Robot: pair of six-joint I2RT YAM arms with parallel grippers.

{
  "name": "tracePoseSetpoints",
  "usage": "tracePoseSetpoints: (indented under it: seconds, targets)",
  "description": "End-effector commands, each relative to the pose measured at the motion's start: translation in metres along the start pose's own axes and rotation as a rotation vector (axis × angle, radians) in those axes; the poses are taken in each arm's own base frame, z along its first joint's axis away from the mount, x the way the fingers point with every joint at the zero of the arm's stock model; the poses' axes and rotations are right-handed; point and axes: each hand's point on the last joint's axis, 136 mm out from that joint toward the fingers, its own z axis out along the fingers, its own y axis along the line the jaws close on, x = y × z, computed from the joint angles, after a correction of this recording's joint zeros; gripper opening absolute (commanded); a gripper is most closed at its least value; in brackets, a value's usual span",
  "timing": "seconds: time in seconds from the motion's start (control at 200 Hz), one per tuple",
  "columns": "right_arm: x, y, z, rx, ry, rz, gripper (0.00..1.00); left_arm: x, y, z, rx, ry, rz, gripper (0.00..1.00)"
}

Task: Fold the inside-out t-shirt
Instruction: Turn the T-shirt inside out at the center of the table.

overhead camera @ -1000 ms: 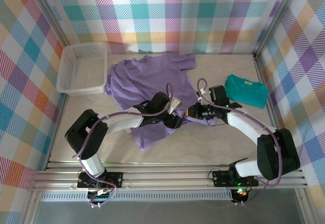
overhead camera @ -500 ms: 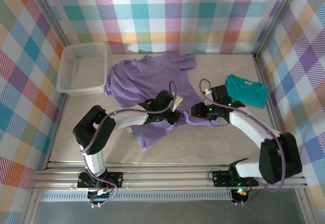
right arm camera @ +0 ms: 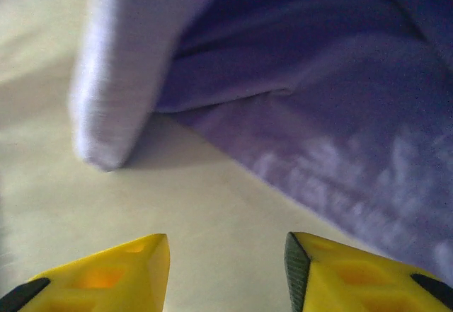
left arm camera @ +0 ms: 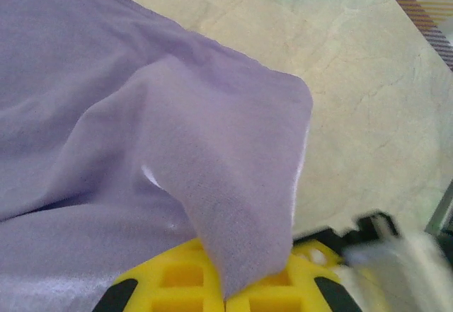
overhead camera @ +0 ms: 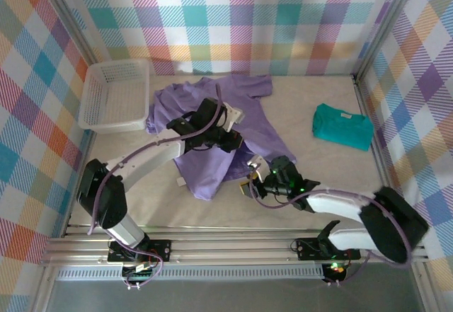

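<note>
- Looking from the top, we see the inside-out t-shirt lying rumpled on the table, beside the white basket. The left gripper is on its cloth. The right gripper is just beside its near edge.
- At the left wrist, we see the left gripper pinched tight on a flap of the inside-out t-shirt.
- At the right wrist, we see the right gripper with its jaws apart, holding nothing, near the inside-out t-shirt.
</note>
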Motion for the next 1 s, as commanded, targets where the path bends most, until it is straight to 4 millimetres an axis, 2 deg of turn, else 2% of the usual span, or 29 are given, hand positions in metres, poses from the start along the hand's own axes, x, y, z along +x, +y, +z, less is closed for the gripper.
tracePoseSetpoints:
  seconds: [0.0,0.065,0.245,0.325,0.45,0.585,0.695,0.77,0.88,0.995]
  targets:
    - [-0.076,-0.019,0.012,0.12,-0.285,-0.179,0.44,0.002,-0.006,-0.03,0.011,0.037,-0.002,0.0]
    - [-0.078,-0.038,0.027,0.202,-0.287,-0.168,0.4,-0.002,-0.011,-0.037,0.022,0.031,-0.009,0.0]
    - [-0.093,-0.064,0.06,0.301,-0.336,-0.181,0.36,-0.018,-0.026,-0.053,0.079,-0.003,-0.038,0.0]
    - [-0.094,-0.072,0.07,0.338,-0.325,-0.195,0.35,-0.026,-0.032,-0.064,0.09,-0.02,-0.052,0.0]
    - [-0.086,-0.07,0.085,0.323,-0.316,-0.171,0.35,-0.041,-0.051,-0.076,0.175,-0.079,-0.107,0.0]
    - [-0.082,-0.079,0.088,0.356,-0.294,-0.113,0.35,-0.045,-0.085,-0.091,0.265,-0.101,-0.064,0.0]
    - [-0.086,-0.082,0.087,0.374,-0.274,-0.081,0.36,-0.042,-0.125,-0.107,0.371,-0.103,0.021,0.0]
    - [-0.089,-0.082,0.088,0.374,-0.252,-0.062,0.37,-0.041,-0.145,-0.116,0.416,-0.105,0.074,0.0]
    - [-0.089,-0.087,0.091,0.392,-0.219,-0.027,0.39,-0.041,-0.164,-0.126,0.462,-0.112,0.124,0.0]
    - [-0.091,-0.089,0.089,0.366,-0.219,0.024,0.42,-0.036,-0.169,-0.134,0.474,-0.116,0.176,0.0]
